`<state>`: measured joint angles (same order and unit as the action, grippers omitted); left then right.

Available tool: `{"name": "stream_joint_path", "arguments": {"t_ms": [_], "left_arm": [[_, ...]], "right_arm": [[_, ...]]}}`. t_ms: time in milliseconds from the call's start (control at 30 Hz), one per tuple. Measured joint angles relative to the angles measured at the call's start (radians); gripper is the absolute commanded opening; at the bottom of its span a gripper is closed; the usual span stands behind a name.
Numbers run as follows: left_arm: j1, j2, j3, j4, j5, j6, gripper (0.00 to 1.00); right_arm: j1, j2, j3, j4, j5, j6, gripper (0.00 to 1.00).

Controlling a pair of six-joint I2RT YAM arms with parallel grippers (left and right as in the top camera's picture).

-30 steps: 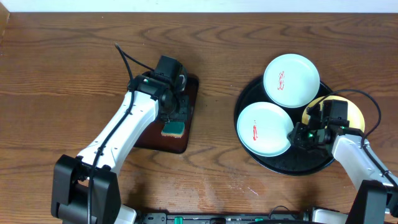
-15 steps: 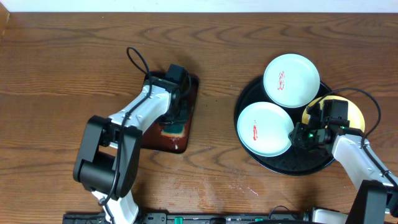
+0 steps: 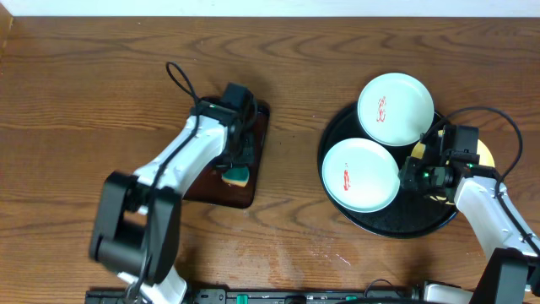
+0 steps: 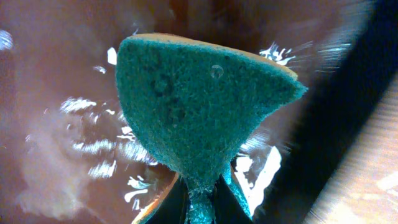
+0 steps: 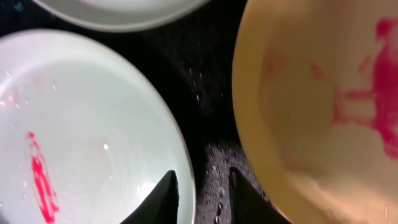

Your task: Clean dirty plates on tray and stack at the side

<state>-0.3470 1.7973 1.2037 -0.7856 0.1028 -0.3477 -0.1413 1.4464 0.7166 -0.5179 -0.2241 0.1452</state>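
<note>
Plates are all three dirty and on the tray, each with a red smear, and none is stacked on the counter [image 3: 101, 76]. By that reckoning the cleaning proper has not begun; only the tool is in hand.

At the left, the left claw [image 3: 239, 165] is pinched tight on a green sponge [image 3: 237, 175], gripping one narrow edge while the scouring face fans out over the wet brown tray [image 3: 258, 127]. The left wrist view shows the same: the left claw [image 4: 202, 202] closed on the sponge [image 4: 199, 106]. The plates lie well apart from it, off toward 3 o'clock.

On the black tray [image 3: 380, 230], one mint plate [image 3: 395, 108] sits at 12 o'clock, a second mint plate [image 3: 360, 175] at 9 o'clock, and the yellow plate [image 5: 323, 93] at 3 o'clock, mostly hidden from above by the arm.

The right claw [image 3: 413, 173] hangs low between the last two. In the wrist view the right claw [image 5: 202, 193] is spread and holds nothing, with bare tray in the gap, one fingertip [image 5: 165, 193] over the mint rim and the other just beside the yellow rim. Wiping and stacking all three appear to be left.
</note>
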Motion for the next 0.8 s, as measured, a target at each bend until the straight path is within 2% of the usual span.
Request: {"name": "stream_joint_path", "arguments": {"t_ms": [100, 233, 367, 667, 800], "left_arm": [[-0.002, -0.084, 0.011, 0.004, 0.049, 0.016, 0.07], [-0.019, -0.181, 0.035, 0.039, 0.118, 0.028, 0.07], [-0.082, -0.204, 0.039, 0.087, 0.163, 0.031, 0.07], [-0.317, -0.182, 0.057, 0.217, 0.210, -0.023, 0.07], [-0.375, -0.112, 0.118, 0.269, 0.214, -0.046, 0.07]], "right_arm": [[0.003, 0.000, -0.001, -0.010, 0.002, -0.009, 0.32], [0.036, 0.012, -0.015, 0.027, -0.027, -0.029, 0.31], [0.064, 0.055, -0.026, 0.074, -0.041, -0.034, 0.24], [0.068, 0.111, -0.026, 0.135, -0.026, -0.016, 0.02], [0.068, 0.111, -0.026, 0.130, -0.030, -0.011, 0.02]]}}
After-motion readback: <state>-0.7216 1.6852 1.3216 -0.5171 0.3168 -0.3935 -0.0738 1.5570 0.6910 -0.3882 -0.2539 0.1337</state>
